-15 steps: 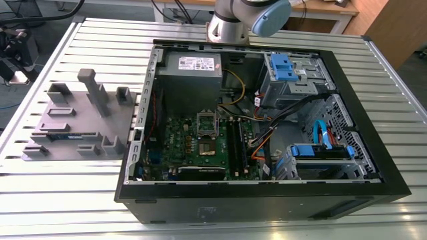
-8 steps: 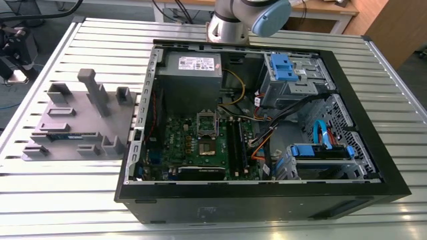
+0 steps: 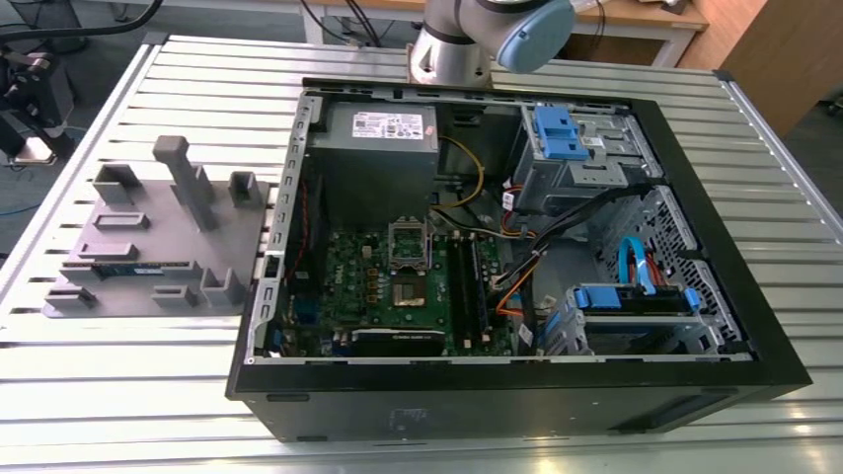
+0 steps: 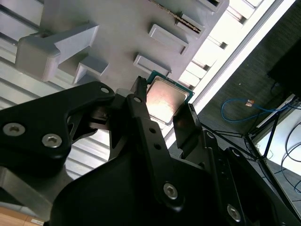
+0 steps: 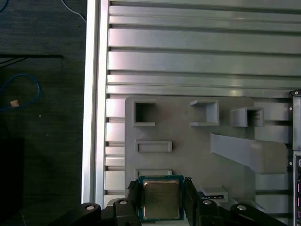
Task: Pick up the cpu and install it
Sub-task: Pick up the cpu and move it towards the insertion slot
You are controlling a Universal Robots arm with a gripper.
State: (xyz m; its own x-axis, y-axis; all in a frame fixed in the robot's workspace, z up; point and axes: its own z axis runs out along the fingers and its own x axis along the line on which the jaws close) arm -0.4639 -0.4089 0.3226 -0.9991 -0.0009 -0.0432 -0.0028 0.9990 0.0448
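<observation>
The lower edge of the cpu (image 5: 161, 197) was cut off by the border of the first wrist view, and in the second wrist view the near part of the cpu (image 4: 165, 100) was hidden behind the black body of the gripper (image 4: 164, 107). The gripper (image 5: 162, 200) was clamped on the cpu: two dark fingers (image 5: 133, 195) pressed against two opposite edges of the chip. The cpu was above the edge region of the grey tray (image 5: 188, 150), which lay on the slatted table (image 5: 188, 61). The chip did not rest on the tray but was well above it. It lay flat, with its shiny silver top turned toward both wrist cameras and a thin green border around the metal. It was almost square, so no clear long axis could be given; its sides ran parallel to the edges of the tray. In the exterior view the arm (image 3: 488, 39) was cut off at the upper border. The grey tray (image 3: 145, 237) with a green memory stick (image 3: 132, 267) was at the exterior view's left, just beside the open computer case (image 3: 527, 405). Inside the case, the silver socket frame (image 3: 409, 240) on the motherboard (image 3: 382, 296) was too small to show its details.
</observation>
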